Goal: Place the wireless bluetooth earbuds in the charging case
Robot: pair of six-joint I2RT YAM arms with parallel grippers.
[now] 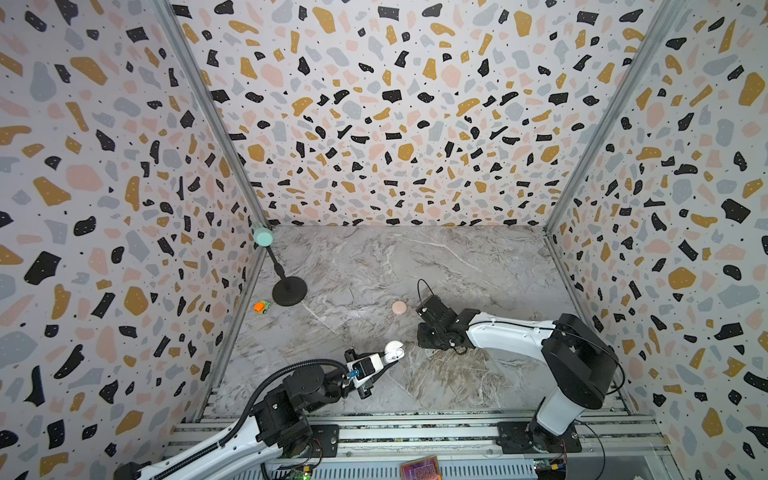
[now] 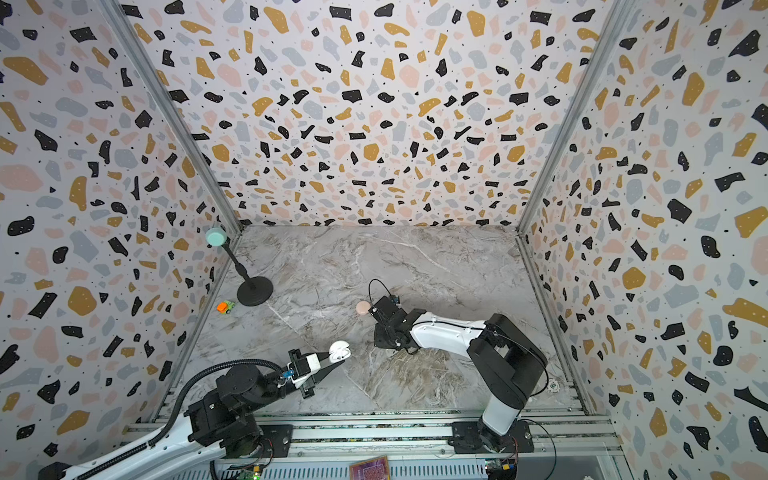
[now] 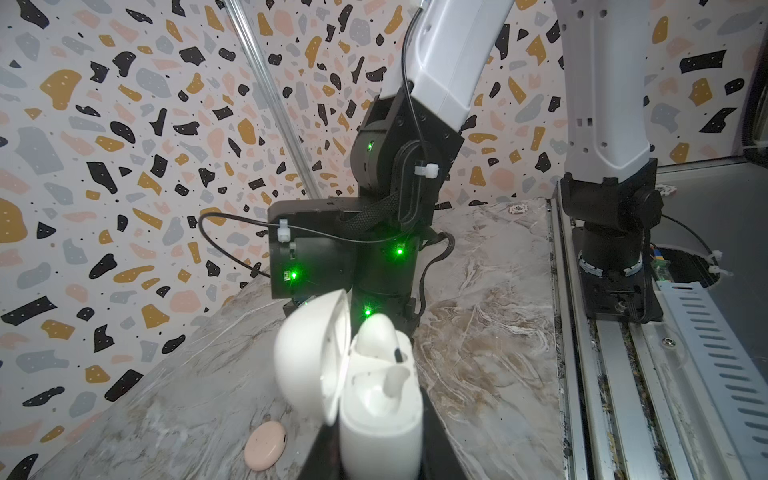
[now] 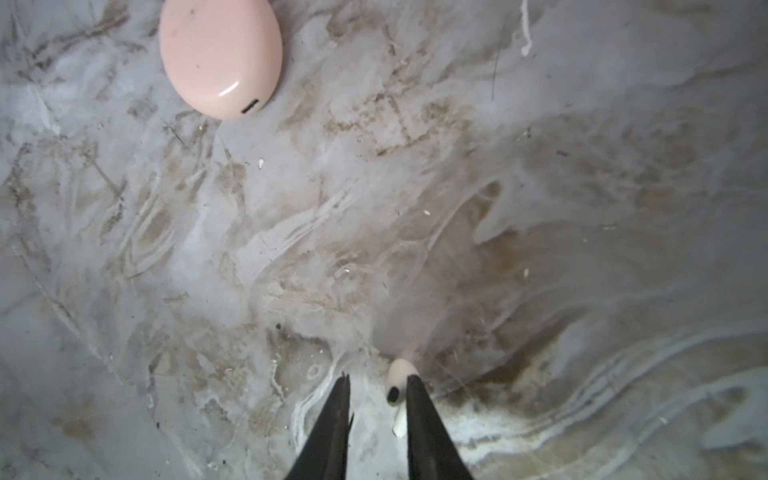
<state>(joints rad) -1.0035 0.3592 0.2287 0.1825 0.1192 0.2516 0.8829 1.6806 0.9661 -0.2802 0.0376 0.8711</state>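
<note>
Left jaws pinch the white case (image 3: 380,419), its lid (image 3: 309,357) swung open and one earbud (image 3: 376,336) seated inside. My right jaws stand slightly spread, tips down at the surface (image 4: 582,208), with a loose earbud (image 4: 398,380) lying between them, touching one finger (image 4: 419,415) and clear of the other. Well apart from it lies a shut pink case (image 4: 220,54).

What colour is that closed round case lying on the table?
Pale pink; the closed case shows best in the right wrist view.
</note>
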